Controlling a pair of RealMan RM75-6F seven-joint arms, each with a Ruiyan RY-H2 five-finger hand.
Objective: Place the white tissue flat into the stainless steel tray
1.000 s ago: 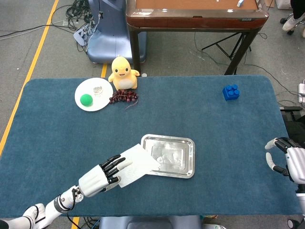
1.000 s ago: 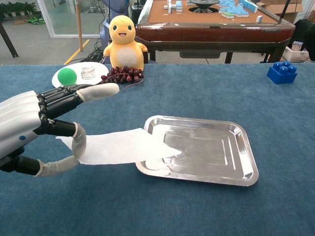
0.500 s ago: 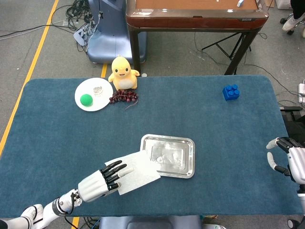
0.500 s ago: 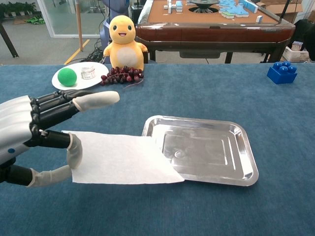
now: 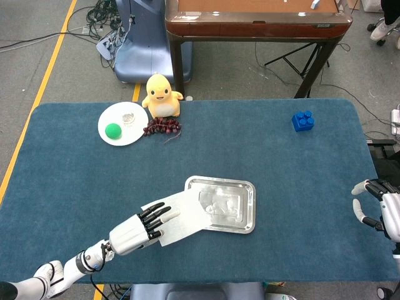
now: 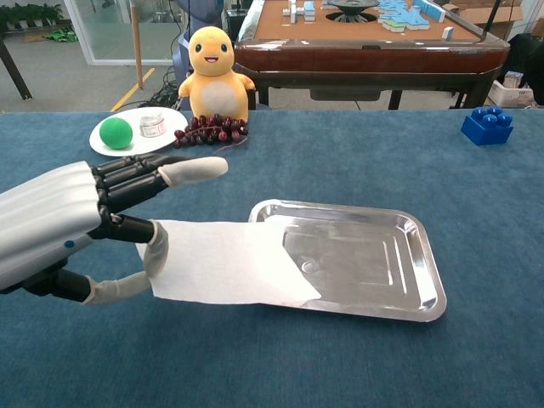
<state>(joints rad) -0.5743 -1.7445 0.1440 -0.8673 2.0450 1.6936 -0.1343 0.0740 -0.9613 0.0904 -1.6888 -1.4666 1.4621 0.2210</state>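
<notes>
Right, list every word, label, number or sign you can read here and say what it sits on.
None can be read.
Small container on the white plate: a band that may be a label, too small and blurred to read.
Tiles on the brown table behind: too small to make out.
Tray, tissue, duck, blue block: no text.

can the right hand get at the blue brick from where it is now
Probably yes. The right hand sits at the table's right edge holding nothing, and the blue brick stands alone on the same side, farther back. Only bare cloth lies between them, though true reach can't be judged from these views.
</notes>
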